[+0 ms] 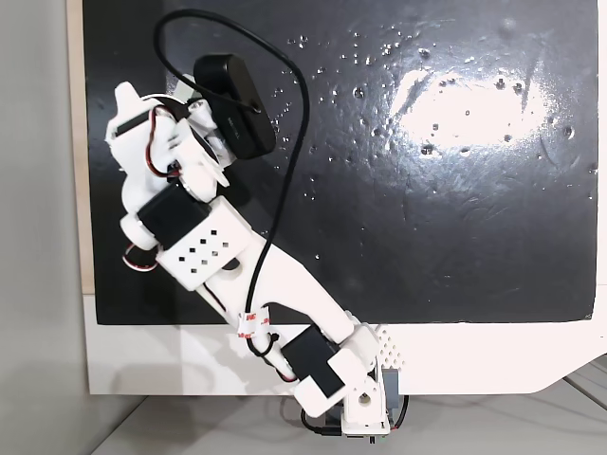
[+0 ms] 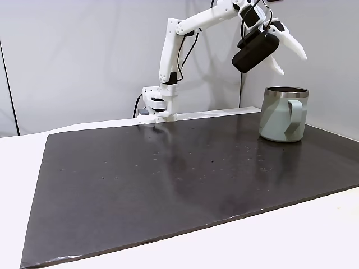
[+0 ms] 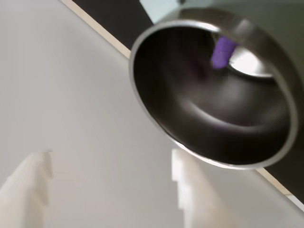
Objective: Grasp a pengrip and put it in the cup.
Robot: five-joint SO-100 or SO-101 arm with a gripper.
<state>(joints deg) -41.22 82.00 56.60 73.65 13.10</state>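
Pengrip: lay inside the cup, against its steel wall, so the drop looked done. Pincer: released, empty, fingers apart, raised above the cup rim. Cup stood on the bench mat, handle toward camera

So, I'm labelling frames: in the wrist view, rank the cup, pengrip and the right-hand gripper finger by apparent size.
1. cup
2. right-hand gripper finger, cropped and near the lens, so unsure
3. pengrip, inside the cup
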